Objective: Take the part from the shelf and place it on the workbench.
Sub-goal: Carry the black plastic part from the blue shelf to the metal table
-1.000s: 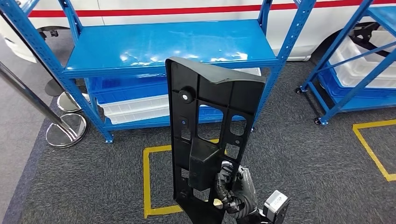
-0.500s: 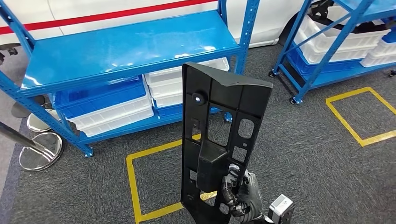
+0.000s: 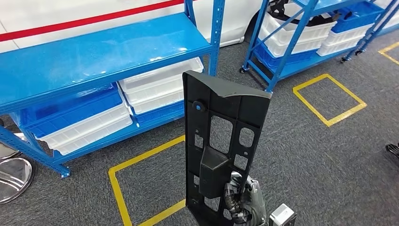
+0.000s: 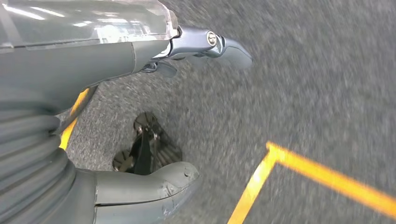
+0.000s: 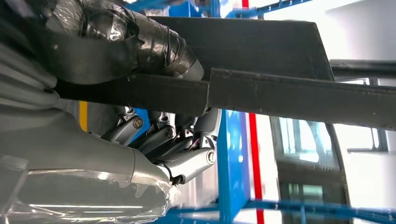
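The part (image 3: 221, 146) is a long black plastic panel with several cut-out windows, a raised block at its middle and a small round boss near its upper end. It stands nearly upright in the air in front of the robot, above the grey carpet (image 3: 306, 160), its lower end in the right hand (image 3: 242, 200). That hand grasps it: in the head view the dark fingers wrap the panel's lower edge, and in the right wrist view the taped thumb (image 5: 140, 44) presses one face of the part (image 5: 261, 65) while the fingers (image 5: 187, 163) curl against the other.

The left hand (image 4: 140, 116) hangs over the carpet with nothing in it; the thumb (image 4: 154, 186) and a finger (image 4: 219, 44) lie well apart, so it is released.

Behind the part stands a blue shelf (image 3: 94, 56) whose upper board is bare and glossy. On its lower board sit white crates (image 3: 160, 87) beside a blue crate (image 3: 70, 110) stacked on a white one. A second blue shelf (image 3: 301, 28), on small wheels, stands off toward the far right and carries more white and blue crates. Yellow tape (image 3: 141, 160) marks a square on the carpet under the part, and another yellow square (image 3: 329, 99) lies near the second shelf. A round metal base (image 3: 14, 174) rests on the floor at the near left corner of the first shelf.
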